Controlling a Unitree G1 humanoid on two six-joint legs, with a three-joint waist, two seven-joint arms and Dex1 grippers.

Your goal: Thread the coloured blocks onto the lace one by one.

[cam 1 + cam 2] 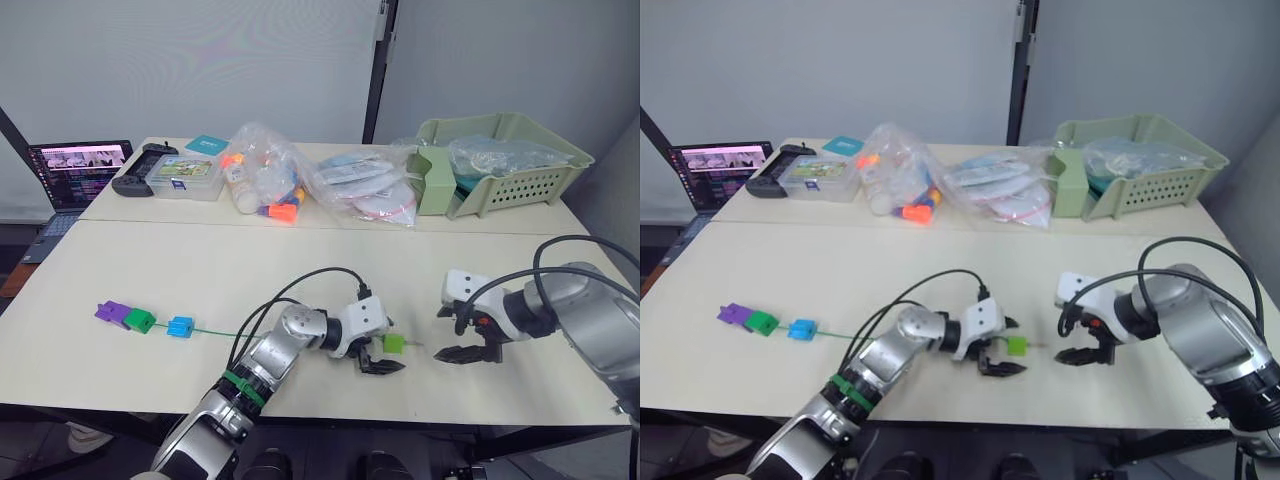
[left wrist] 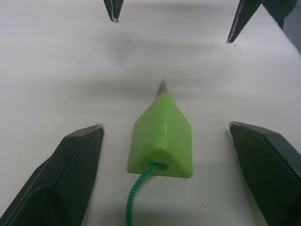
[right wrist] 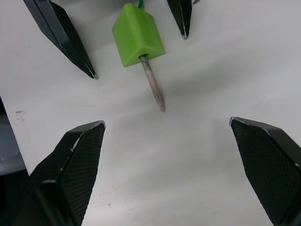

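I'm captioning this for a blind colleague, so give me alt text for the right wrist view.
A light green block lies on the white table, the lace's pale stiff tip sticking out of it toward the camera. The right gripper's two black fingers stand open in the foreground, and the left gripper's fingers flank the block beyond, not touching it.

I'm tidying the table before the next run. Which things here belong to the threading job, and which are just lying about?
Job:
- lace with its pale tip
- light green block, lace through it
- blue block, dark green block, purple block, on the lace

Lying about:
- laptop
- clear box
- bagged toys
- green basket
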